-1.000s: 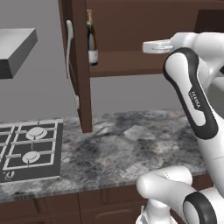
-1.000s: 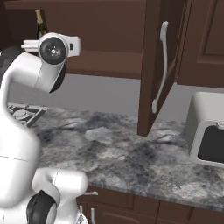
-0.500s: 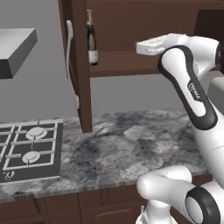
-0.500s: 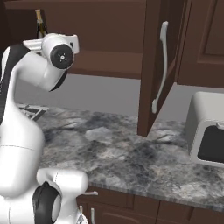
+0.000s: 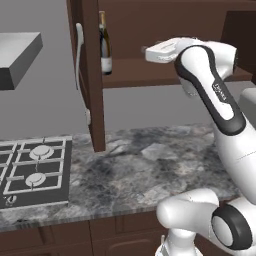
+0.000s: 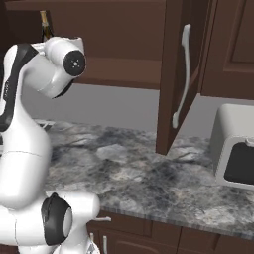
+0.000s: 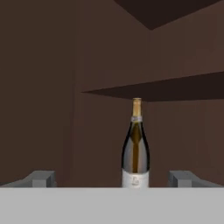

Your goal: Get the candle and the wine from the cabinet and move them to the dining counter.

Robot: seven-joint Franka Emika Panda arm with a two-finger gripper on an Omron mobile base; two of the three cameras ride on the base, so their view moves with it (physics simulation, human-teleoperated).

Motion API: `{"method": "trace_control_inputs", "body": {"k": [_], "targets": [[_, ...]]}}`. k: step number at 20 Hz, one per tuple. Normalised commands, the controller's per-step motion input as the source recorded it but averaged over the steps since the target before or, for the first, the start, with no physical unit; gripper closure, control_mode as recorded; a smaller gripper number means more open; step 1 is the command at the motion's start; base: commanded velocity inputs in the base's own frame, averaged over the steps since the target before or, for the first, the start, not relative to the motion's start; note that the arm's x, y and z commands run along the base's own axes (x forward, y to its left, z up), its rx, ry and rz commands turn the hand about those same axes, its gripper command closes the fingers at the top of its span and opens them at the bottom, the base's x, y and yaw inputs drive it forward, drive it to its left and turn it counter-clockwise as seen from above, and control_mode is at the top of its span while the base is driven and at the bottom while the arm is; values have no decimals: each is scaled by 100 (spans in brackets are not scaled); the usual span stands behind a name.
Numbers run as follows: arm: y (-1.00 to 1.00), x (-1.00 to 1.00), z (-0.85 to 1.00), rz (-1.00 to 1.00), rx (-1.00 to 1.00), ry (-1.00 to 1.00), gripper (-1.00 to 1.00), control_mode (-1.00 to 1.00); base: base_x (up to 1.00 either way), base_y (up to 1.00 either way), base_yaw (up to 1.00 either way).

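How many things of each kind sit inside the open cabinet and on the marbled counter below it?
Wine bottles in the cabinet: 1
Candles seen: 0
Stove tops on the counter: 1
Pale appliances on the counter: 1
Total: 3

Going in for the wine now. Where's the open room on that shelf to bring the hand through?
The cabinet shelf is bare from the wine across to the right, where the gripper comes in; its fingers stand wide apart. It is tight on the bottle's left, close by the open door.
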Motion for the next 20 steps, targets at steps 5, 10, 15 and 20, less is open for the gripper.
{"method": "trace_control_inputs", "body": {"k": [5, 10, 15, 20], "targets": [[2, 39, 5, 1, 0, 0, -100, -100, 0, 0, 0], [12, 33, 5, 0, 0, 0, -100, -100, 0, 0, 0], [22, 25, 3, 0, 0, 0, -100, -100, 0, 0, 0], [15, 30, 0, 0, 0, 0, -100, -100, 0, 0, 0]]}}
